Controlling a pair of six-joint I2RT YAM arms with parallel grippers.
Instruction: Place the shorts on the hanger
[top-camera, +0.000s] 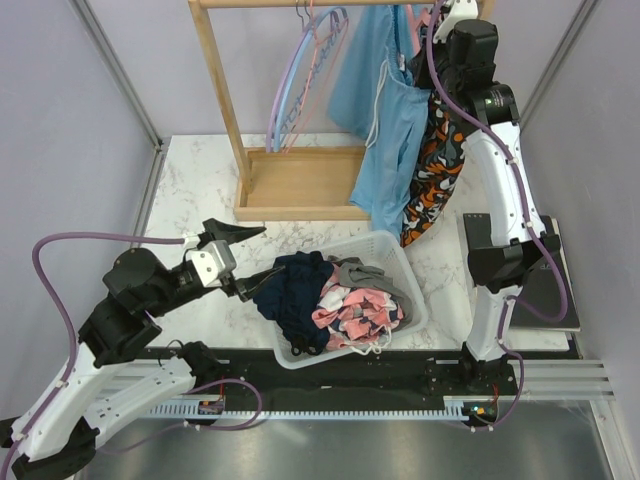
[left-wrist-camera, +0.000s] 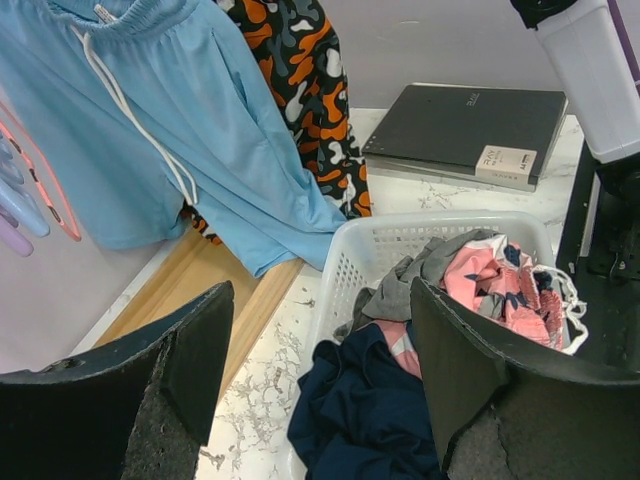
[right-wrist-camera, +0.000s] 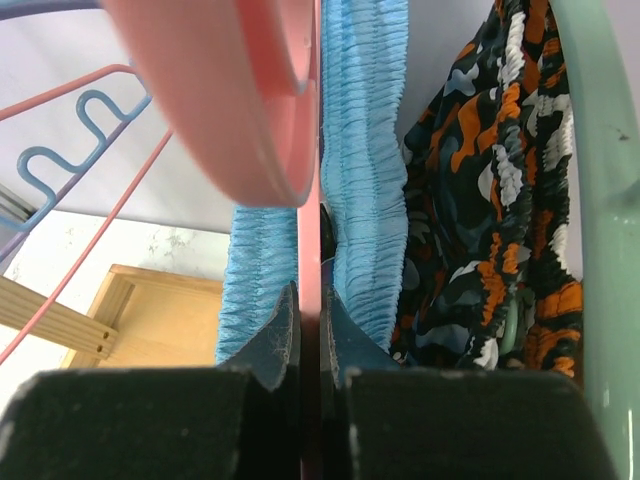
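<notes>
The light blue shorts (top-camera: 385, 140) hang at the wooden rack, white drawstring down the front; they also show in the left wrist view (left-wrist-camera: 200, 130). In the right wrist view their ruffled waistband (right-wrist-camera: 365, 180) lies on both sides of the thin pink hanger (right-wrist-camera: 309, 200). My right gripper (right-wrist-camera: 310, 300) is shut on that hanger bar, high up at the rack's top right (top-camera: 445, 20). My left gripper (top-camera: 245, 262) is open and empty, high over the table beside the basket's left rim, facing the basket (left-wrist-camera: 320, 310).
A white laundry basket (top-camera: 400, 265) holds a dark navy garment (top-camera: 290, 295) and pink and grey clothes. An orange-black-white patterned garment (top-camera: 435, 180) hangs right of the shorts on a mint-green hanger (right-wrist-camera: 600, 200). Spare hangers (top-camera: 290, 90) hang on the rack (top-camera: 300, 180). A dark notebook (left-wrist-camera: 470, 125) lies at the right.
</notes>
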